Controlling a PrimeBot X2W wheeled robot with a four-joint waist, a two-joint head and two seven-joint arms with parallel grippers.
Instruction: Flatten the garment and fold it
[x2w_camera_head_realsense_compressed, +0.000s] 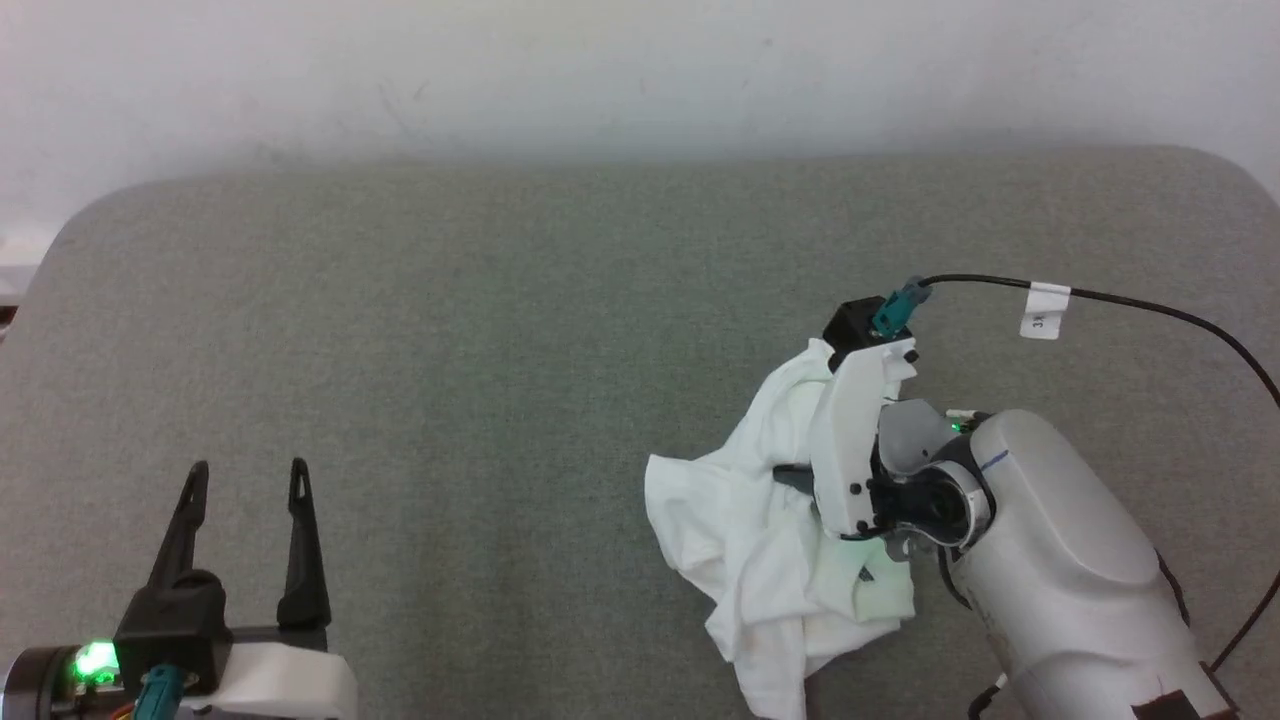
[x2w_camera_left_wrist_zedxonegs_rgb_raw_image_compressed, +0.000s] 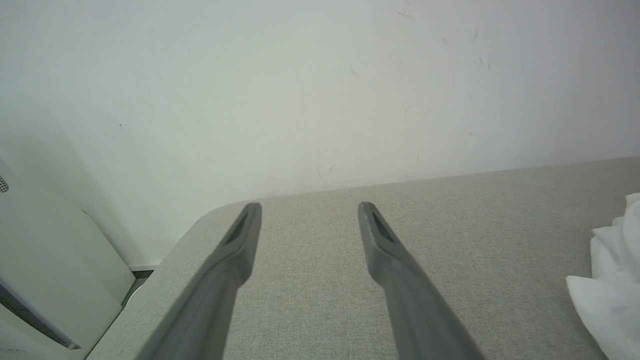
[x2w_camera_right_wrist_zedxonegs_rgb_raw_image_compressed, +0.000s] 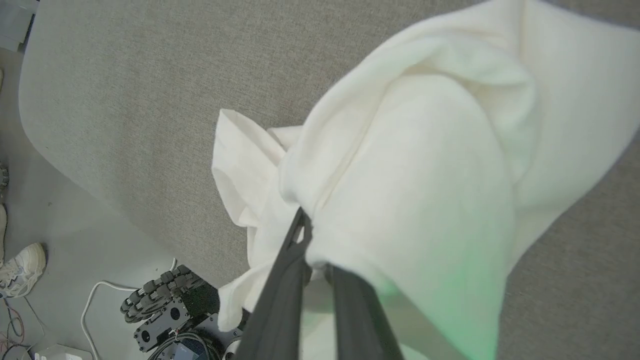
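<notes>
While your right gripper (x2w_camera_right_wrist_zedxonegs_rgb_raw_image_compressed: 315, 250) pinches the crumpled shirt (x2w_camera_head_realsense_compressed: 740, 520), flattening's barely begun; open left gripper (x2w_camera_head_realsense_compressed: 248, 470) should take another edge.

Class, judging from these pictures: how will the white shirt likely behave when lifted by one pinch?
Probably floppy: the garment drapes in soft folds over the right gripper pinching it. Likely light and unlikely to roll: it lies crumpled on the table.
</notes>
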